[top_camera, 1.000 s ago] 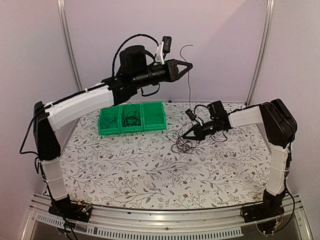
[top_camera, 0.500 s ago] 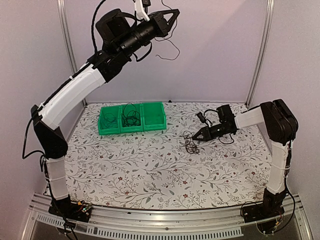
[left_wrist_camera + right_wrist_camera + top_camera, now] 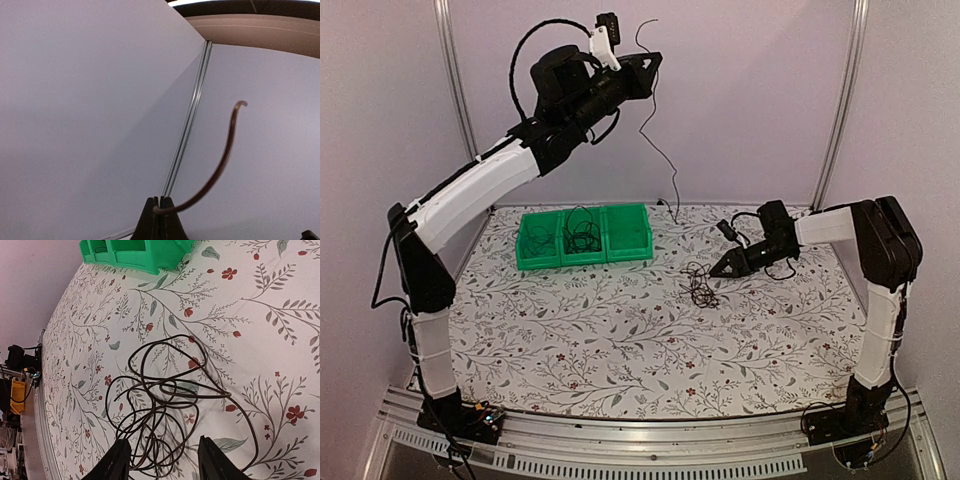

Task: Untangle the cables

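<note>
Up has gone our left arm [image 3: 480, 190] since a second ago, its left gripper [image 3: 657, 59] clenched on one cable [image 3: 223, 162] that now hangs clear of the tangle [image 3: 698, 283]. Our right gripper [image 3: 720, 272] has let go beside that tangle on the table [image 3: 620, 340]. We judge one cable freed, the tangle still to do.

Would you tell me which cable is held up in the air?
The single cable pinched in the shut jaws of the left gripper, hanging high; the tangle by the right gripper lies on the table.
</note>
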Motion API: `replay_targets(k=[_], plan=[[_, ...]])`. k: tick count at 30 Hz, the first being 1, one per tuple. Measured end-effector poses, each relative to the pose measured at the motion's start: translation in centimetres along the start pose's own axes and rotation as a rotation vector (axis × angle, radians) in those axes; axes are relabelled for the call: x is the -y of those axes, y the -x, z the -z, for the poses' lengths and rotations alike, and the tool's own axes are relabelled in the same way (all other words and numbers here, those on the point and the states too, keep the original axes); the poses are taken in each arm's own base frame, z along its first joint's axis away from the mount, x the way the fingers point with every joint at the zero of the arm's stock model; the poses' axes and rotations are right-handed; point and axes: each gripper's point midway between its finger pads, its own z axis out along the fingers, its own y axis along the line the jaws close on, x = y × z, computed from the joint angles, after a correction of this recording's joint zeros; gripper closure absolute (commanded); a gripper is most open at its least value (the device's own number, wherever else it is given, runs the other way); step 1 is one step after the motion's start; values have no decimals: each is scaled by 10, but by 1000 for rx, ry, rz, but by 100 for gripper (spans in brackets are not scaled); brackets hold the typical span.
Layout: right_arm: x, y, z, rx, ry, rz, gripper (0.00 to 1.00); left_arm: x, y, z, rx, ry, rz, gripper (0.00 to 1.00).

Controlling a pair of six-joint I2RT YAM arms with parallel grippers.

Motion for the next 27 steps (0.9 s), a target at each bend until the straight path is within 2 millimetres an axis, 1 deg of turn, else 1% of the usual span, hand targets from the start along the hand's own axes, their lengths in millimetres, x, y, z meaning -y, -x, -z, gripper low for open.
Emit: replay_targets(k=[4,6,8,14,19,22,24,27], plan=[[-14,-6,11,-15,7,20,46,-21,-37,0,-74,53,-3,100],[-20,-9,15,-16,10,29,46,-31,-50,1,-101,78,1,100],[-24,-13,19,-16,10,37,45,-40,-57,2,-118,101,7,100],[-28,-23,21,-31,8,41,45,-69,-51,4,-104,166,31,100],[-27,-26,21,-37,8,37,45,-100,-62,9,-130,227,36,100],[-27,-26,21,-38,8,36,45,-119,-76,13,-158,260,39,100],[-27,-26,21,-39,8,34,45,-133,-92,18,-188,286,44,100],[-27,-27,20,-42,8,32,45,-154,-121,29,-245,326,63,100]])
